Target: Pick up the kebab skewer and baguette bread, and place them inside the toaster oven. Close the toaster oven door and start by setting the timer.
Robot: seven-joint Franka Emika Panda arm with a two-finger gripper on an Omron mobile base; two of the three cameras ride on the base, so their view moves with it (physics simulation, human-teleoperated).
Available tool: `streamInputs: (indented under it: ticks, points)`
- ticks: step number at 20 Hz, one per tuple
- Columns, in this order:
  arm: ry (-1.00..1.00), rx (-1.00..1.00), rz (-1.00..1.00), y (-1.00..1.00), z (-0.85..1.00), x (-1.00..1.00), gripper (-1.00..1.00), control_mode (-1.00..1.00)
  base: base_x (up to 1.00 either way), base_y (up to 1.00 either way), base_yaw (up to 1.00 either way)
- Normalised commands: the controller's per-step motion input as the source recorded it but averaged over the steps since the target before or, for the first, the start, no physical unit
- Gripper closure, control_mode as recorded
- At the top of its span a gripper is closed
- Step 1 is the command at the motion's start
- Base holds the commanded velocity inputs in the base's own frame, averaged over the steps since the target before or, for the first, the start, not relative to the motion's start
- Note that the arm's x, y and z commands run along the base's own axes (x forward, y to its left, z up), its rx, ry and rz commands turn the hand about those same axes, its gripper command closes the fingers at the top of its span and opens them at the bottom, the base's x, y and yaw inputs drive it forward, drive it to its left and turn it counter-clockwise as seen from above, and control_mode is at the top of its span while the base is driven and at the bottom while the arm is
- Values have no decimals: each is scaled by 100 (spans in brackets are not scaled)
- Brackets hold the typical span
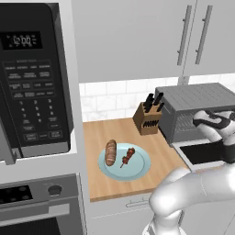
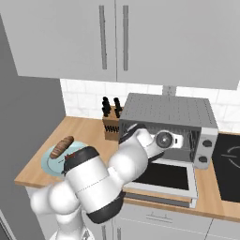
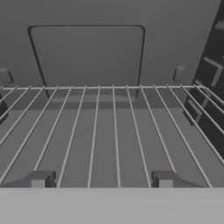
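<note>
The toaster oven (image 2: 165,123) is seen on the counter with its door (image 2: 161,177) dropped flat. The gripper (image 3: 101,179) is held at the oven mouth over the wire rack (image 3: 109,131), fingers apart, nothing between them. On the plate (image 1: 137,170):
- baguette bread (image 1: 110,152): judged light, firm-crusted; best pinched mid-length.
- kebab skewer (image 1: 127,157): judged thin, light, prone to rolling; best pinched across the chunks.

We see a golden-brown baguette bread (image 1: 110,152) with darker score marks beside a red-brown kebab skewer (image 1: 127,157) on a pale blue plate (image 1: 137,170), left of the silver-grey, ribbed-top toaster oven (image 1: 197,98).
</note>
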Motion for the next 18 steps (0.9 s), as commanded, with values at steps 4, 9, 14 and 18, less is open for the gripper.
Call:
streamInputs:
  ticks: [4,9,14,18]
  points:
    - [31,1,0,-38,-100,-100,-100,-100,0,0,0]
    - [33,0,0,-30,-100,-100,-100,-100,0,0,0]
    - [28,1,0,-8,-100,-100,-100,-100,0,0,0]
    - [18,0,0,0,-100,-100,-100,-100,0,0,0]
